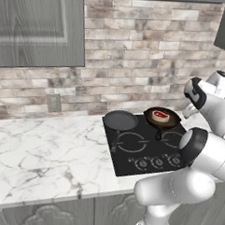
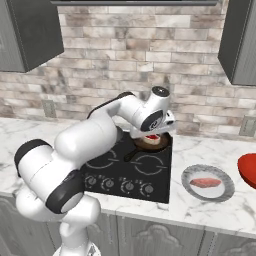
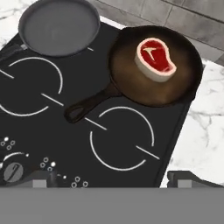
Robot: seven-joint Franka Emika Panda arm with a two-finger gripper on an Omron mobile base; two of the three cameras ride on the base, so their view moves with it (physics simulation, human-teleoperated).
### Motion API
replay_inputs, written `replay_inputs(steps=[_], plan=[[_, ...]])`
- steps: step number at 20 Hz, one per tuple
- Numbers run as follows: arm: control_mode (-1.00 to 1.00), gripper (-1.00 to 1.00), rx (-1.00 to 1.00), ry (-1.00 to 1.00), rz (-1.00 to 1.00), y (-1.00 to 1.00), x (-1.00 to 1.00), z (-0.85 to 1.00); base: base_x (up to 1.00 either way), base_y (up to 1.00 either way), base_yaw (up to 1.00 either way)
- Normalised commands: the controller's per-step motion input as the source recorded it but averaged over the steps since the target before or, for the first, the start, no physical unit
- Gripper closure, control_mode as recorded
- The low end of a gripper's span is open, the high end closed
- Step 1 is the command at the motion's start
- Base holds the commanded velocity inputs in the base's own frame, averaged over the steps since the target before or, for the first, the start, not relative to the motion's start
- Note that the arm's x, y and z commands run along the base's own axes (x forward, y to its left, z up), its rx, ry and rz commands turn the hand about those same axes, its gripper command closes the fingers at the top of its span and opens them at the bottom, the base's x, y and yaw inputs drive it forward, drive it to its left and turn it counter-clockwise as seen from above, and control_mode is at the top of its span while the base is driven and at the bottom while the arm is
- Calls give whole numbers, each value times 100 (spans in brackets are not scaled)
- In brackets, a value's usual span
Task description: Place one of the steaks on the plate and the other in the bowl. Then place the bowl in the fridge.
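1. Hand point(image 3: 111, 183) poised above the front of the black cooktop point(image 3: 87, 131); fingertips point(image 3: 188, 178) set wide apart at the bottom of the hand view, nothing between them, so open and empty.
2. Just ahead: fat-rimmed steak point(image 3: 155, 59) lying in the dark brown pan point(image 3: 153, 87) on the back burner, untouched. Judged the next thing to fetch.
3. Beside it, an empty grey pan point(image 3: 59, 28) on the other back burner.
4. Further right on the tabletop point(image 2: 210, 210): flat pink steak point(image 2: 206, 182) already resting on the plate point(image 2: 190, 190). First placement looks done.
5. Red bowl point(image 2: 248, 170) at the right edge of the right base view, well apart from the pan; partly cut off, contents not clear.
6. Left to do, by judgement: second steak into bowl, then bowl into the fridge. Roughly a third along.
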Motion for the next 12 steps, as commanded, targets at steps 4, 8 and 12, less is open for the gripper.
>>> replay_inputs(steps=[4,8,12], plan=[[-100,-100,-8,0,28,27,29,-7,0,0,0],[-100,-100,-7,0,19,18,38,-14,0,0,0],[-100,-100,-8,0,15,11,40,-23,0,0,0]])
